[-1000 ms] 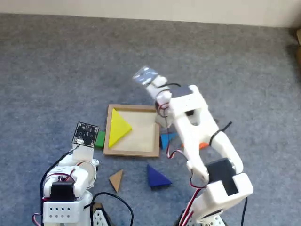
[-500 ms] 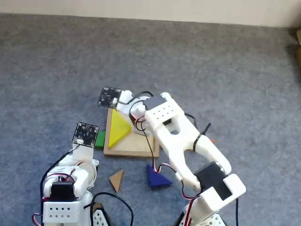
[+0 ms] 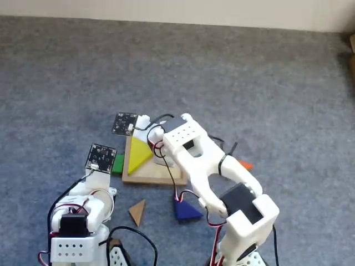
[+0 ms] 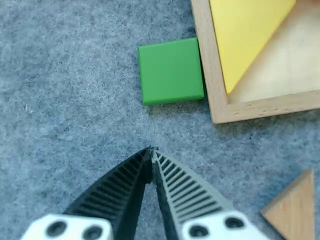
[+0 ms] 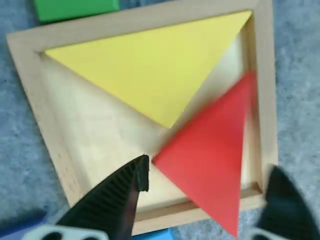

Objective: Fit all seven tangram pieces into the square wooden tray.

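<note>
Right wrist view: right claw [image 5: 207,175] spread wide above wooden tray [image 5: 30,100], grasping nothing; red triangle [image 5: 210,165] inside beside yellow triangle [image 5: 150,70], one corner overlapping rim. Left claw [image 4: 151,152] clenched, empty, near green square [image 4: 171,71]. Pieces likely light, stiff, slick; pinch across opposite edges.

large triangle [image 5: 150,70] beside second triangle [image 5: 210,155] in tray [image 5: 42,100], square piece [image 4: 171,71] against its outer wall

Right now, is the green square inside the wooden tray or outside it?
Outside. The green square lies flat on the carpet, beside the wooden tray's outer rim.
</note>
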{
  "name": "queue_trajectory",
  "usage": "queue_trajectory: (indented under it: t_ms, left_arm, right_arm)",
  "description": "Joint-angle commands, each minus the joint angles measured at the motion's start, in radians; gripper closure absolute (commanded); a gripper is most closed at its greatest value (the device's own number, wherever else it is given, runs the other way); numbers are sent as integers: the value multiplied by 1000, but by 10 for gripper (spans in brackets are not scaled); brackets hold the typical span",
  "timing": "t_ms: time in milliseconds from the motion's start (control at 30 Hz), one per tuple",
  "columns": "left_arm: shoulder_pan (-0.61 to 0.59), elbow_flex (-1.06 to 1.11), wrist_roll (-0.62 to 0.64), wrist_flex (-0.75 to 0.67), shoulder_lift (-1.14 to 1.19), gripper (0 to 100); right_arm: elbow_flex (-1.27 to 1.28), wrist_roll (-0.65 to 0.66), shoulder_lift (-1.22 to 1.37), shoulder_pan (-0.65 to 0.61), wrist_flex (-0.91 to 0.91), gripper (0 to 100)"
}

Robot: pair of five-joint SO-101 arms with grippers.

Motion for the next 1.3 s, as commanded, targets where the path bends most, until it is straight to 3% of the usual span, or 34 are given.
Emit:
queue_trajectory:
  t_ms: [0, 200, 333, 600, 1033, 1267]
  left_arm:
    - [-13, 21, -2, 5, -36, 994]
    - [-13, 21, -2, 5, -36, 994]
    - [-13, 21, -2, 5, -36, 994]
    - [-13, 21, -2, 5, -36, 994]
    - [-13, 21, -2, 5, -36, 994]
    - [-13, 21, -2, 5, -36, 994]
  right_arm:
    - [-16, 9, -19, -12, -16, 596]
    - [-18, 9, -38, -12, 25, 621]
    - [-13, 8, -162, 15, 88, 750]
    - [-12, -235, -325, 148, 93, 958]
    - [-16, -391, -56, 196, -36, 967]
    - [-18, -400, 47, 179, -94, 967]
